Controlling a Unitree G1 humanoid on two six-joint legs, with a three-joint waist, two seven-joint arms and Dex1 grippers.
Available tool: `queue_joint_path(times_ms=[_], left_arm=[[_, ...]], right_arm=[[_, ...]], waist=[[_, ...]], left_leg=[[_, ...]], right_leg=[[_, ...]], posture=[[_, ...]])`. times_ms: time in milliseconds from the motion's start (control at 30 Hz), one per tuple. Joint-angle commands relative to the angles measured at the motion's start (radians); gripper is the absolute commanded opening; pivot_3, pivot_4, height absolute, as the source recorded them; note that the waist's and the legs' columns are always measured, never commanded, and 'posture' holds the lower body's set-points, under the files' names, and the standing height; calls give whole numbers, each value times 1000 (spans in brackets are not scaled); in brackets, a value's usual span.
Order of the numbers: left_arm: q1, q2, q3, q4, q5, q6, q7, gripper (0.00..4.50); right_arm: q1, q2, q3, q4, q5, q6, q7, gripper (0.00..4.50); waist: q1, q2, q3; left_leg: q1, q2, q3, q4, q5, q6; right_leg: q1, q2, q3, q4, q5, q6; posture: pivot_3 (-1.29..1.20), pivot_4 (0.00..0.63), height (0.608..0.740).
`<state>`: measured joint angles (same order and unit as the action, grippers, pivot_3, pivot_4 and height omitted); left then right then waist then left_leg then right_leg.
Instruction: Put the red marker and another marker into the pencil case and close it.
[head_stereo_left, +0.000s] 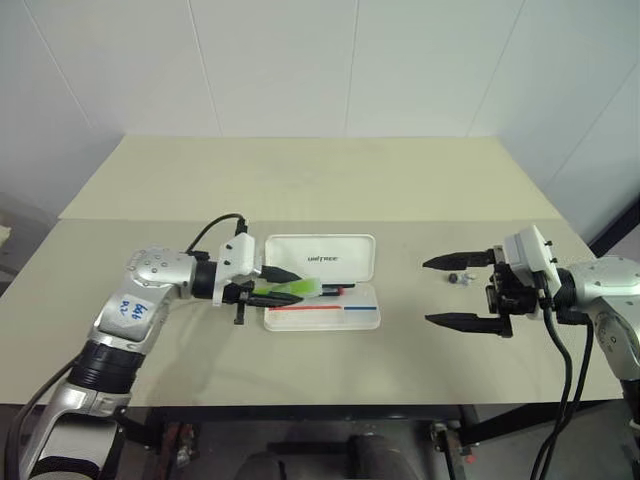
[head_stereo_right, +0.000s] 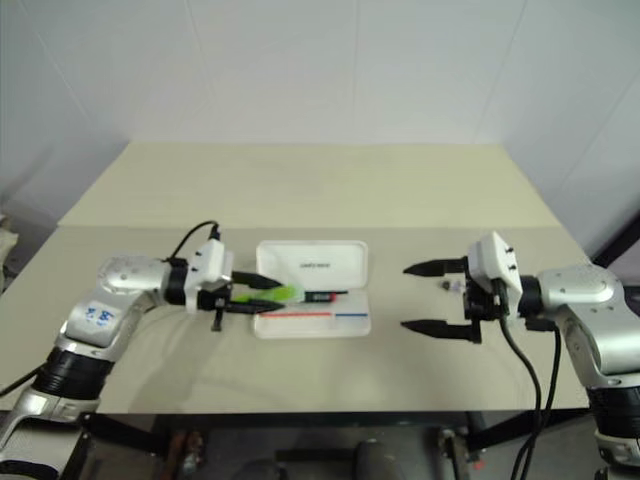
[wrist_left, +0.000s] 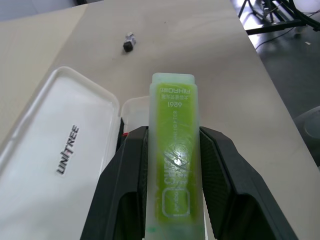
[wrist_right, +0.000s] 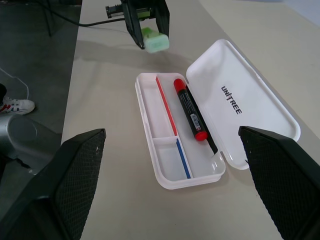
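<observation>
The white pencil case (head_stereo_left: 340, 318) lies open in the middle of the table, its lid (head_stereo_left: 320, 258) folded back flat. The red marker (wrist_right: 189, 107) rests inside the tray, along the hinge side. My left gripper (head_stereo_left: 290, 287) is shut on the stubby green marker (wrist_left: 174, 150). It holds the marker roughly level, just above the left end of the case, with its tip pointing over the tray. My right gripper (head_stereo_left: 427, 292) stands open to the right of the case, its fingers pointing toward it and nothing between them.
A small dark-and-silver object (head_stereo_left: 458, 278) lies on the table between my right gripper's fingers, close to the upper one. The beige table (head_stereo_left: 300, 180) stretches far behind the case to a white wall.
</observation>
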<state>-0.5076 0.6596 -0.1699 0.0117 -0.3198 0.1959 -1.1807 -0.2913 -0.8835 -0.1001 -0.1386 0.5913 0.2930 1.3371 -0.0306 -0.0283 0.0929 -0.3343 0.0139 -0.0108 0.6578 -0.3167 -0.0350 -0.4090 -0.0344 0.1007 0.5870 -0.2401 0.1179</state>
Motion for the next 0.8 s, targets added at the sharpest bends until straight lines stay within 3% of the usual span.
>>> queue_joint_path(times_ms=[33,300,733,767,800], left_arm=[[-33,-32,-18,10,38,-12,22,1029],[-46,-107,-67,64,107,-16,46,1029],[-80,-144,-89,191,177,-87,30,1029],[-82,-148,-89,201,181,-91,29,1029],[-83,-151,-89,207,183,-94,28,1029]], right_arm=[[13,5,-53,-59,31,12,-29,4500],[68,2,-75,-129,49,46,-66,4500],[128,0,-93,-199,75,76,-120,4500],[129,0,-95,-203,77,79,-122,4500],[132,1,-97,-209,79,82,-124,4500]], waist=[[0,0,0],[0,-1,0],[0,-2,-1],[-1,-14,17],[-3,-4,39]], left_leg=[[0,0,0,0,0,0],[0,0,4,2,-1,1],[0,0,11,5,-3,4],[0,0,11,5,-3,4],[0,0,11,6,-4,5]], right_leg=[[0,0,0,0,0,0],[0,1,5,0,0,0],[0,2,12,0,0,0],[0,2,12,0,0,0],[0,3,12,-1,-2,-3]], posture=[[0,0,740],[0,0,740],[0,0,740],[0,150,740],[0,150,740]])
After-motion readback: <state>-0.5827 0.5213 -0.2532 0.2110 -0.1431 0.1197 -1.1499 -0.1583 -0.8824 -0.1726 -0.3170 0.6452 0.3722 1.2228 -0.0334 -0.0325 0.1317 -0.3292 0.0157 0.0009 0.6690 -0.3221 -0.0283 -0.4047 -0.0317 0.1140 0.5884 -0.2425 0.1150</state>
